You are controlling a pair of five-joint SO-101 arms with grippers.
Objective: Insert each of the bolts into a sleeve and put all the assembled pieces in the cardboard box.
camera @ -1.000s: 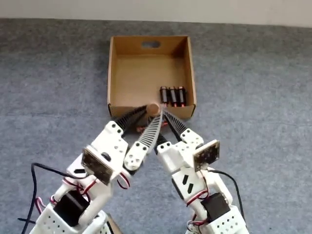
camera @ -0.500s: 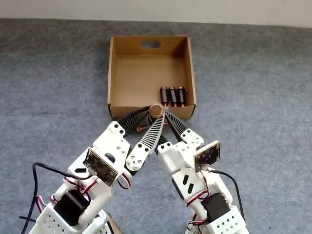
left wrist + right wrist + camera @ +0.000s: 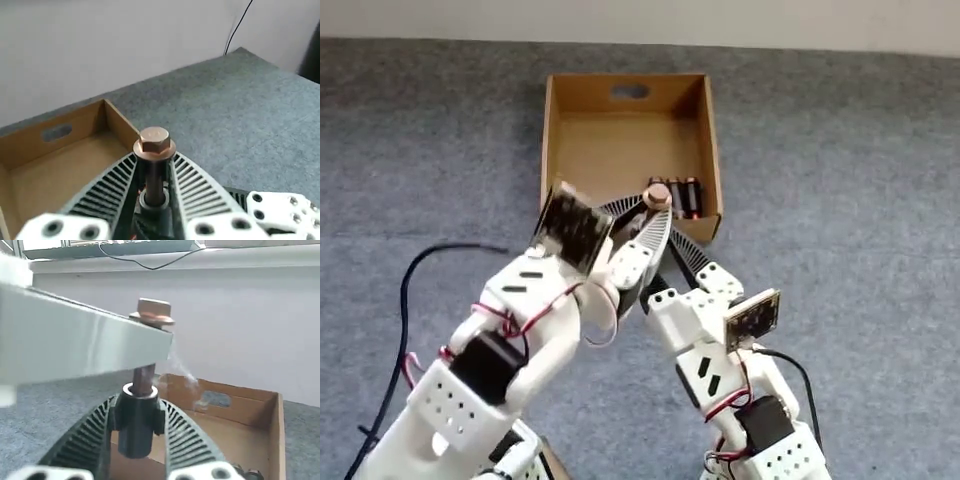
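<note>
Nearest you, both arms lean in from the near edge of the table and meet in the middle. Your right gripper (image 3: pixel 136 412) is clamped around the dark sleeve (image 3: pixel 135 425) at mid-body, with its mouth facing up. Your left gripper (image 3: pixel 154 160) is closed on the bolt (image 3: pixel 154 142), pinching the shank just under the flanged hex head. The head stands clear above the fingertips, and the shank runs straight down into the sleeve's mouth.

Expect both parts to be rigid metal, small but dense, with nothing that gives. The shank is smooth and round, so it may slide or twist between the ribbed fingers. Directly below the flange is the safest place to hold it, since the head cannot pull through. The sleeve is round too, so grip it across the middle and leave the mouth free.

From above, the joined pair hangs over the near wall of the cardboard box (image 3: pixel 552 150), toward its near right corner. Just beyond, three assembled pieces (image 3: pixel 688 198) lie side by side in that corner. The box sits mid-table toward the far edge.
</note>
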